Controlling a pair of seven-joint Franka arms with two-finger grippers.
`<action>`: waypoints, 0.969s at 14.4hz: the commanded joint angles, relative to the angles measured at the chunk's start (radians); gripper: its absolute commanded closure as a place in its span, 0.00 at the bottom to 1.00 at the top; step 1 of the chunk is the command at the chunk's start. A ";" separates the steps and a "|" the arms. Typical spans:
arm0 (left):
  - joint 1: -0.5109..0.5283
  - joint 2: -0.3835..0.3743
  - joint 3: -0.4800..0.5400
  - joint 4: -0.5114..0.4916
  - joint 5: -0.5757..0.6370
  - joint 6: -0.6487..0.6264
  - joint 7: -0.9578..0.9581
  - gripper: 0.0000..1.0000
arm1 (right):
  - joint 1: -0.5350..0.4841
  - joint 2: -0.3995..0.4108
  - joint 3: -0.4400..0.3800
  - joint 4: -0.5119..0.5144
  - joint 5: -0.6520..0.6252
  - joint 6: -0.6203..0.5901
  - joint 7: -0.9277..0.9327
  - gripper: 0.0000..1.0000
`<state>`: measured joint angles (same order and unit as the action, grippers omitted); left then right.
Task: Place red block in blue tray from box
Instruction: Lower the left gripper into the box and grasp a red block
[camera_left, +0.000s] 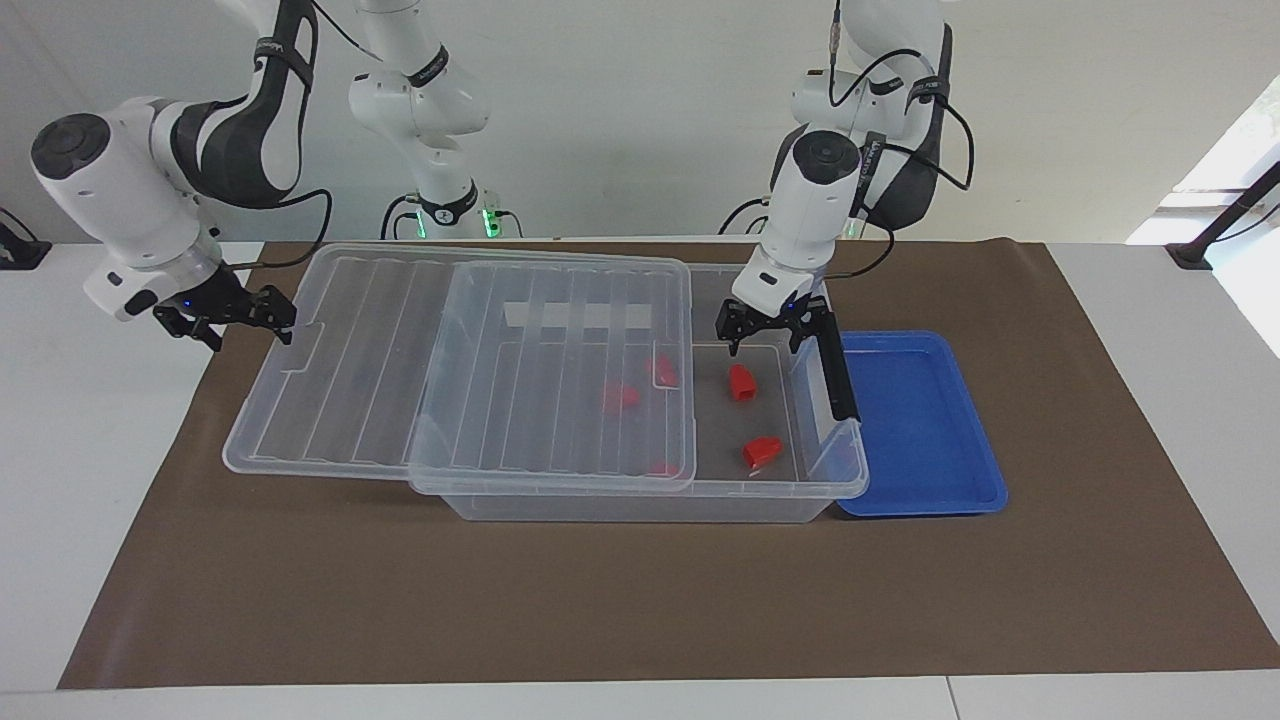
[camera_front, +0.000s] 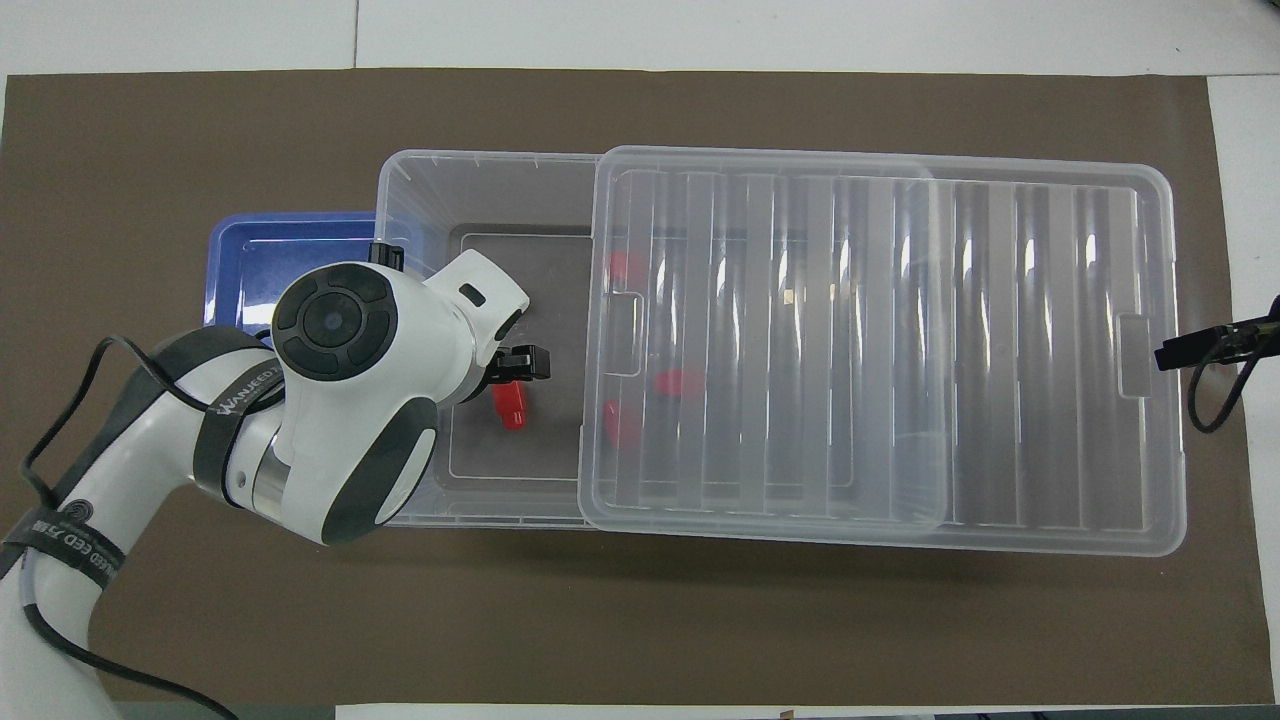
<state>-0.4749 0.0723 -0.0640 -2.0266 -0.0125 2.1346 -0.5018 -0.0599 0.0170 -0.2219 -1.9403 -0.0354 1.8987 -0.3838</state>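
Box sits mid-mat, clear lid slid toward the right arm's end, overhanging the box rim there and leaving the end by the tray uncovered. Black latch stands on the box's end wall next to the tray. Tray lies flat on the mat, just beside the box at the left arm's end.

Left gripper is over the uncovered end of the box, pointing down, fingers apart, nothing between them. It hangs above the block, not touching it in the facing view (from overhead the gripper hides only the edge of that block, nearly all shows). Block rests on the box floor, in the open part, nearer the robots than the second red piece, which also lies uncovered on the floor. Which of the two is the oblong one is hard to tell.

More red pieces lie under the lid, seen through the plastic.

Right gripper is off the lid's edge at the right arm's end, over the mat edge, fingers apart, holding nothing; just beside the lid's tab, contact unclear.
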 joint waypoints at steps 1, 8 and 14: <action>-0.027 -0.009 0.013 -0.064 0.013 0.071 -0.018 0.01 | -0.014 -0.009 -0.005 -0.015 -0.017 0.028 -0.040 0.00; -0.031 0.027 0.013 -0.121 0.013 0.143 -0.023 0.03 | -0.008 -0.009 -0.013 -0.014 -0.017 0.023 -0.038 0.00; -0.057 0.070 0.013 -0.159 0.013 0.205 -0.041 0.05 | -0.009 -0.003 -0.014 0.003 -0.017 0.016 -0.041 0.00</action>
<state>-0.5004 0.1289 -0.0642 -2.1698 -0.0125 2.3028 -0.5162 -0.0601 0.0170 -0.2342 -1.9368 -0.0355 1.9053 -0.3982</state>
